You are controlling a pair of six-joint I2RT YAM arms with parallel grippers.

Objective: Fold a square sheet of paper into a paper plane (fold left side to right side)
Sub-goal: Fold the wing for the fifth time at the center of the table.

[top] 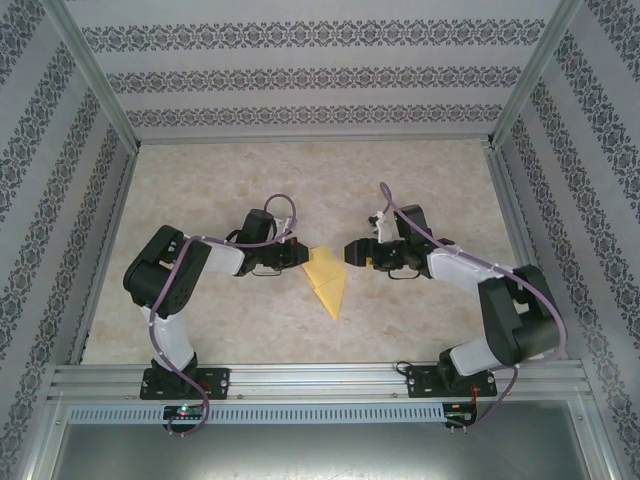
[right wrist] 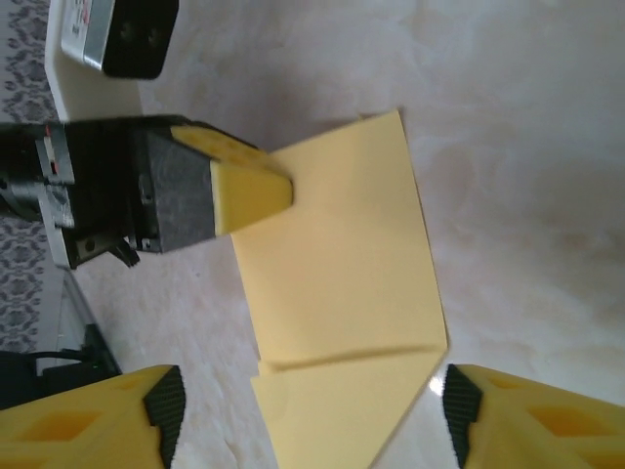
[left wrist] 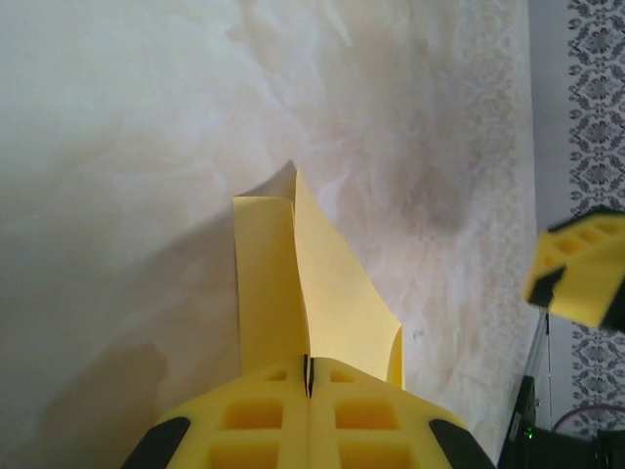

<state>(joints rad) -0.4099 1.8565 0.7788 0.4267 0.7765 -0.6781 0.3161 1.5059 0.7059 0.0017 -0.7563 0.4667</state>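
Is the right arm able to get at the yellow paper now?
Probably yes: the right gripper stands open right at the yellow paper, nothing between; the left gripper pinches the opposite edge.

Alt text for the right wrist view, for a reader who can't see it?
A partly folded yellow paper rests on a pale marbled table, its upper left edge pinched by the left end effector reaching in from the left. The right end effector stands open at the bottom, one finger on either side of the paper's lower end.
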